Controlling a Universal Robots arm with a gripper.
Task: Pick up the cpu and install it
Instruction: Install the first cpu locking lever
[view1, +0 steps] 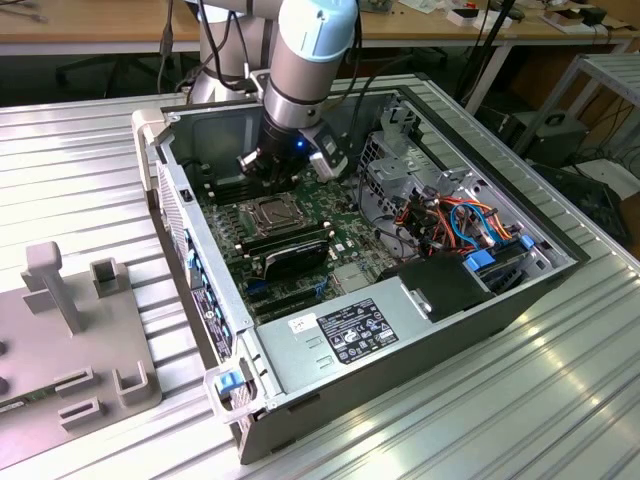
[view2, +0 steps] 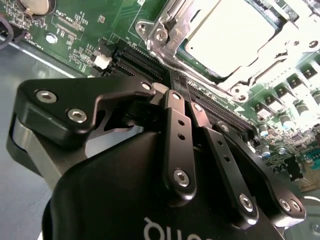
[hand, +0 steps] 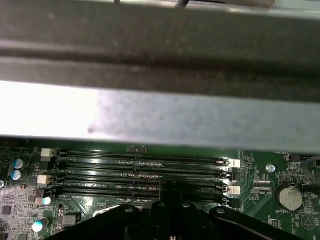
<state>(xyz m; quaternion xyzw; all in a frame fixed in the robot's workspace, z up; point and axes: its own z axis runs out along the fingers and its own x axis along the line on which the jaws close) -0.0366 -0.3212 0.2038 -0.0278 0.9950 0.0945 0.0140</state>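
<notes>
The cpu (view1: 272, 212), a flat silver-grey square, lies inside the socket's metal frame (view2: 165, 30) on the green motherboard (view1: 340, 225); in the second wrist view the cpu (view2: 230, 32) is bright and close. My gripper (view1: 260, 172) hangs low inside the open computer case, just behind the socket and over the black memory slots (hand: 145, 167). In the second wrist view the gripper (view2: 179, 86) has its fingers drawn together with nothing visible between them. In the first wrist view the gripper (hand: 167, 195) is down by the slots.
The case's rear wall (hand: 160, 115) stands close behind the gripper. A long black card (view1: 290, 255), a bundle of cables (view1: 450, 220) and the power supply (view1: 350, 330) fill the case. A grey fixture with pegs (view1: 70, 330) sits at the exterior view's left.
</notes>
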